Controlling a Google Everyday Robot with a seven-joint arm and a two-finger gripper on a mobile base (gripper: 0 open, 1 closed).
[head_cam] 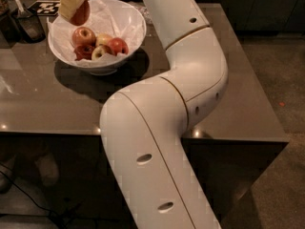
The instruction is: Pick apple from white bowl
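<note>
Here I see my gripper (74, 9) closed around one apple (82, 14), above the white bowl (105, 69) at the far-left corner of the counter (47, 104).
</note>
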